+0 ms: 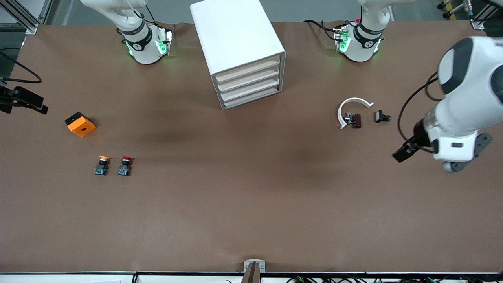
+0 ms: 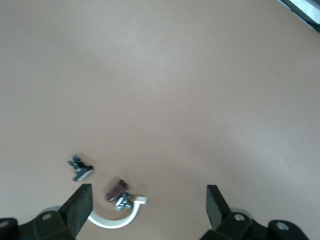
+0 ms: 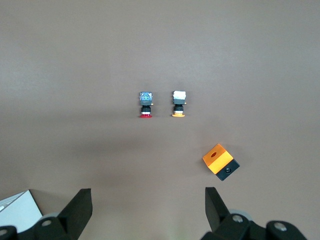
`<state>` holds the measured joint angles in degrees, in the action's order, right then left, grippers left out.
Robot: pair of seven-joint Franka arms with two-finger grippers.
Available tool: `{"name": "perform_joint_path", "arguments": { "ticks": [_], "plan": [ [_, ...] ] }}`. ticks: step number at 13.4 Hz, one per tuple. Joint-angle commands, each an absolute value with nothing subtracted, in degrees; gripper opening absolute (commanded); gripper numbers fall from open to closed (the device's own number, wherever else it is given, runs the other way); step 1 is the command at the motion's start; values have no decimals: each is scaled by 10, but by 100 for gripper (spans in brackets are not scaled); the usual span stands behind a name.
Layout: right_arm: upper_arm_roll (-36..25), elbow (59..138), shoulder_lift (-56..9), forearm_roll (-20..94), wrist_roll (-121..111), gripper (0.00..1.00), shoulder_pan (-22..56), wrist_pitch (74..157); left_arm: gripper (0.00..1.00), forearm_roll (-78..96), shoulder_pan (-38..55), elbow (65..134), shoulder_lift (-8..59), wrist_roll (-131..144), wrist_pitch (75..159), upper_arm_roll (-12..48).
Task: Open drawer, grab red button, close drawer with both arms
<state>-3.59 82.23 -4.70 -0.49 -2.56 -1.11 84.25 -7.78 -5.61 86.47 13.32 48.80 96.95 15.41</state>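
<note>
The cabinet (image 1: 238, 51) stands between the 2 arm bases, its 4 drawers all shut; the top drawer (image 1: 247, 70) shows only its cream front edge. Toward the right arm's end from the cabinet and nearer the camera lie the orange block (image 1: 80, 124), then the yellow-capped button (image 1: 102, 165) and just beside it the button (image 1: 125, 165) with the red cap. The right gripper (image 3: 147, 212) hangs above these with fingers spread, empty. Toward the left arm's end from the cabinet lie a white curved piece (image 1: 351, 110) and a small black part (image 1: 382, 116). The left gripper (image 2: 149, 210) hovers there, jaws wide apart, empty.
</note>
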Motion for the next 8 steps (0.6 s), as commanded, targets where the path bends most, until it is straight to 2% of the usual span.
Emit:
{"name": "perform_joint_path", "arguments": {
  "ticks": [1, 8],
  "plan": [
    [-34, 810, -51, 0, -31, 100, -11, 836, 100, -84, -78, 871, 92, 436, 934, 160],
    [-34, 810, -51, -1, -31, 100, -11, 838, 100, -66, -78, 891, 6, 224, 862, 134]
  ]
}}
